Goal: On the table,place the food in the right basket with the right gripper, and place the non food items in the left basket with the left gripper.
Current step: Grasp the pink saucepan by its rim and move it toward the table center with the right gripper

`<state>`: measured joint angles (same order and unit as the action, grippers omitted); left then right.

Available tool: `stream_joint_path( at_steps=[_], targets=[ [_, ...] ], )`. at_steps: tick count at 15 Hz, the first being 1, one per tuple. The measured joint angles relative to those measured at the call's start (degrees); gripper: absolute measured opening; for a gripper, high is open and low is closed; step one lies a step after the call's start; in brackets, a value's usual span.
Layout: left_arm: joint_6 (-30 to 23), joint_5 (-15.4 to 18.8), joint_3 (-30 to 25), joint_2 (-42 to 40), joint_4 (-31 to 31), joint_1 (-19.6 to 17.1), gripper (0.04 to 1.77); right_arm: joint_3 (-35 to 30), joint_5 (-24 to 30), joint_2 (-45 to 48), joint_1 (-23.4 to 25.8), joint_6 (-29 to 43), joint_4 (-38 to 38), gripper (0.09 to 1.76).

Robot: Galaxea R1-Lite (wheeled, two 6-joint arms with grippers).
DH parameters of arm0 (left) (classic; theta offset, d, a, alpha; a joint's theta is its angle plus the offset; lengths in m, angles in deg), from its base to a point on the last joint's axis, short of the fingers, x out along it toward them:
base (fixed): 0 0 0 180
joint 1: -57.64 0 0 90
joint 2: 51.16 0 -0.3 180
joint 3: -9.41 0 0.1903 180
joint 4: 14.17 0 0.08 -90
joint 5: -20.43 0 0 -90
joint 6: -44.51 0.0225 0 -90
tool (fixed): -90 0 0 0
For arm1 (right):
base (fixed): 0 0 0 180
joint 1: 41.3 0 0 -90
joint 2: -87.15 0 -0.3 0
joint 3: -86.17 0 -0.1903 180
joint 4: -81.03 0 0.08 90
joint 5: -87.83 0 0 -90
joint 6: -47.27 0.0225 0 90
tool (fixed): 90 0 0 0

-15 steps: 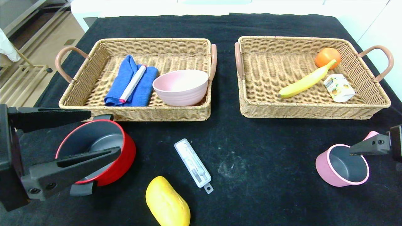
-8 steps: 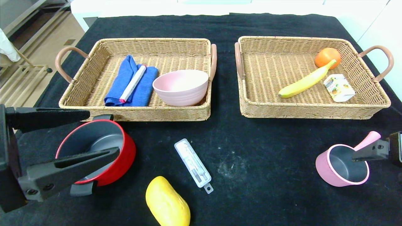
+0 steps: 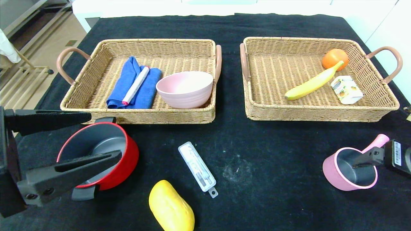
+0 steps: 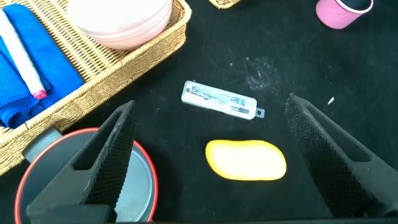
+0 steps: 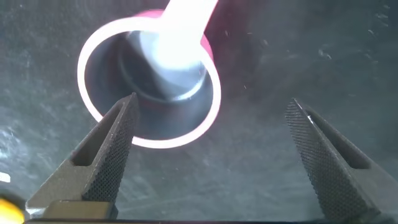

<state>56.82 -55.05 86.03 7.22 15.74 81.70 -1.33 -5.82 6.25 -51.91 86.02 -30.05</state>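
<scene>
My left gripper (image 3: 77,138) shows two long tapering black fingers (image 3: 67,175), matte plastic, each with a slotted recess along its side and small round screw holes near the base. On my wrist cameras I see ribbed, knurled inner pads (image 4: 118,155). My right gripper (image 5: 211,155) is the same black build, with a white barcode label on its body.

a staged test room, likely a lab: a black-clothed table (image 3: 224,29) against plain white walls, tan flooring and a metal rack (image 3: 19,86) alongside.
</scene>
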Motion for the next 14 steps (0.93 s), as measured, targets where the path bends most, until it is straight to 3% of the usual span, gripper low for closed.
stream_joint_path(
  at_steps=[4,12,14],
  targets=[
    [0.0,0.0,0.0,0.0,-0.1,0.0,1.72,-3.7,0.9,-2.1,1.2,0.0,-5.8,1.71],
    [0.0,0.0,0.0,-0.1,-0.1,0.0,1.72,-5.1,1.0,-4.7,1.6,0.0,-6.5,1.71],
    [0.0,0.0,0.0,-0.1,-0.1,0.0,1.72,-5.8,0.9,-4.8,1.6,0.1,-7.6,1.37]
  ],
)
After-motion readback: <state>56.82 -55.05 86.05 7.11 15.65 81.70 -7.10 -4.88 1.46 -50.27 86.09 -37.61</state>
